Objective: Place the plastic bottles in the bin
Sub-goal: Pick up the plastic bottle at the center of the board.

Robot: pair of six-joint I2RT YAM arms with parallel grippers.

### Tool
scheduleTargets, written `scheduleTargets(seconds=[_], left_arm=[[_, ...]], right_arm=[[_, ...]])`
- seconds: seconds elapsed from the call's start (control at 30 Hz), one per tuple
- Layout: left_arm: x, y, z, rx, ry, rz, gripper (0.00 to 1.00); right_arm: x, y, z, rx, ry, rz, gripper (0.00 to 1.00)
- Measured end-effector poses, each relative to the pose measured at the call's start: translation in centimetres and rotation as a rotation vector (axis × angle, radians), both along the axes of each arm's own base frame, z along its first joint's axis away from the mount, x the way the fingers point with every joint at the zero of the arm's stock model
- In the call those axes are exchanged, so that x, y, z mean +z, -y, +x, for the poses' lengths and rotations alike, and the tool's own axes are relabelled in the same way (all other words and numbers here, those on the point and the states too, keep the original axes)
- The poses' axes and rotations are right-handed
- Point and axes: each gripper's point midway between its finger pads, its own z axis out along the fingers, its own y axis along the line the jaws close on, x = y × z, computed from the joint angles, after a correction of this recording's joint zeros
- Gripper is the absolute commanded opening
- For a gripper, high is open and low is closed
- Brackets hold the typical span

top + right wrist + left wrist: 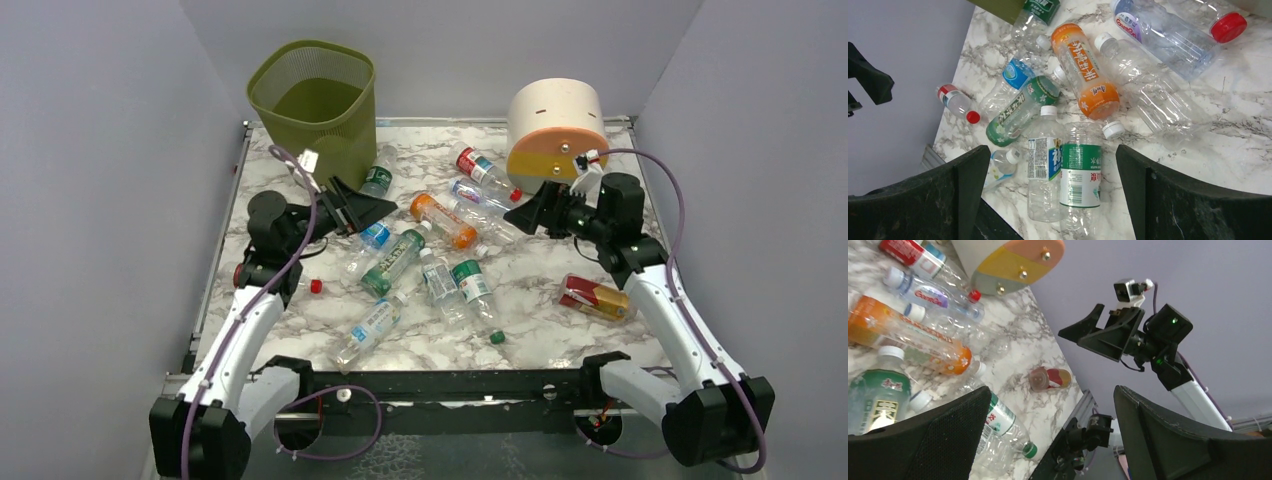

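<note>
The olive mesh bin (345,140) stands at the table's back left. Several plastic bottles lie scattered on the marble top, among them an orange one (443,220), a dark green-labelled one (393,262) and a red-and-yellow one (597,297). My left gripper (375,208) hovers open just right of the bin, above a blue-labelled bottle (372,238). In its wrist view the left gripper (1050,400) holds nothing. My right gripper (520,213) hangs open right of the middle. Below the right gripper (1052,155), two bottles (1080,172) lie side by side on the table.
A cream cylinder (555,125) with orange, yellow and grey bands lies at the back right, close behind the right arm. Grey walls close in the table on three sides. A small red-capped bottle (955,100) lies near the left edge by the left arm.
</note>
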Motion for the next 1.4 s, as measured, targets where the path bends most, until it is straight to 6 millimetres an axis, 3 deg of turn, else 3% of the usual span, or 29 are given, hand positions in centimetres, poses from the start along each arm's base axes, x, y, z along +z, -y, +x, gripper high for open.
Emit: scheduleTargets(seconds=[0.13,0.27,0.4,0.5,0.87,1.03,1.4], left_arm=[[-2.5,3.9,-0.8,-0.097,-0.063,0.056,0.99],[-5.6,9.4,-1.8,-0.19,-0.145,0.186,0.99],[-10.0,12.2,-2.9,-0.201,-0.239,0.336,0.99],[-12.9,12.2,-3.1,-0.164,-0.311,0.417,0.99],[-19.6,12.4,-5.2,0.001,-0.571,0.561,0.99],[-24.1,11.2,-5.7,0.088,-0.719,0.667,0.99],[-25.5,10.4,-4.6,0.181,-0.741,0.719,0.99]], right_arm=[[-1.0,0.0,0.4,0.002,-0.03,-0.01,0.99],[-1.5,0.1,0.6,-0.003,-0.037,-0.024,1.0],[-2.1,0.5,1.0,-0.023,-0.063,-0.055,1.0],[-2.4,0.7,1.1,-0.027,-0.07,-0.066,0.99],[-2.5,0.8,1.0,-0.027,-0.074,-0.074,0.99],[-2.7,0.7,1.1,-0.027,-0.078,-0.075,1.0],[-2.7,0.7,1.1,-0.026,-0.079,-0.075,1.0]])
